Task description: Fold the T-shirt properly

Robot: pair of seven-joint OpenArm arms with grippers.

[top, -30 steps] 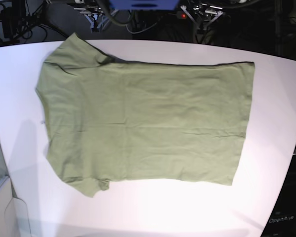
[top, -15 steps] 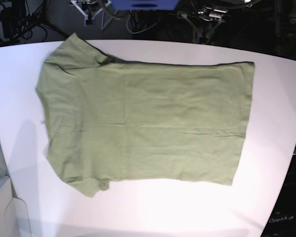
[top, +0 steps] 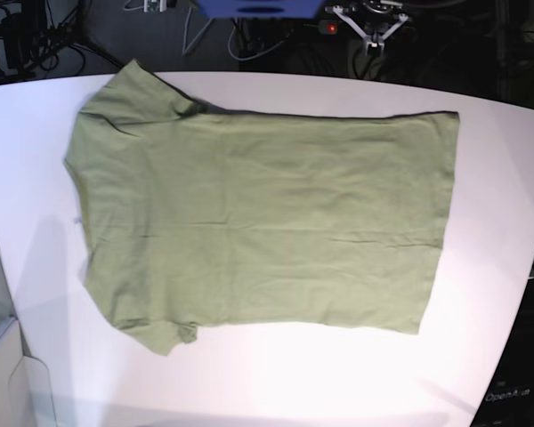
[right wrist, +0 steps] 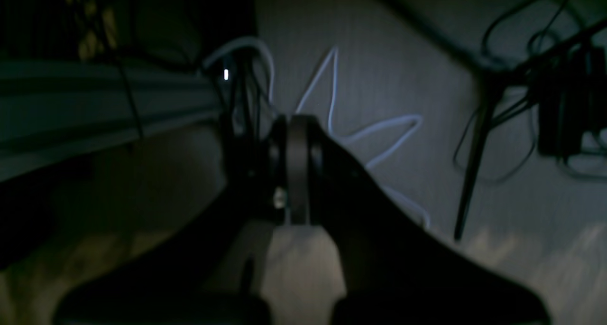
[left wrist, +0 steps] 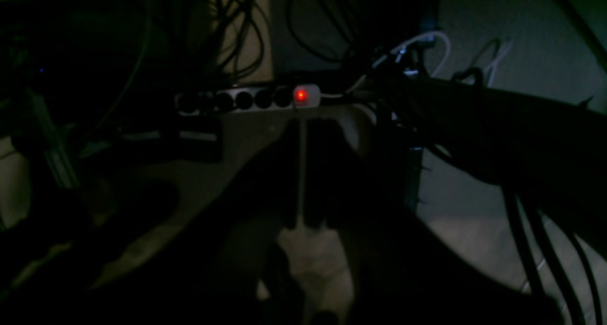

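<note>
The plain sage-green short-sleeved cotton T-shirt lies spread flat across the curved white table, neck and 2 sleeves at the left, straight hem at the right, lightly wrinkled. It looks soft, light and limp, best pinched at a sleeve or hem corner. Both arms sit behind the table: the right gripper and left gripper are well apart, each shut, holding nothing.

base: overhead, facing down on table | wrists: close, facing dim cabled floor (nothing shared)
</note>
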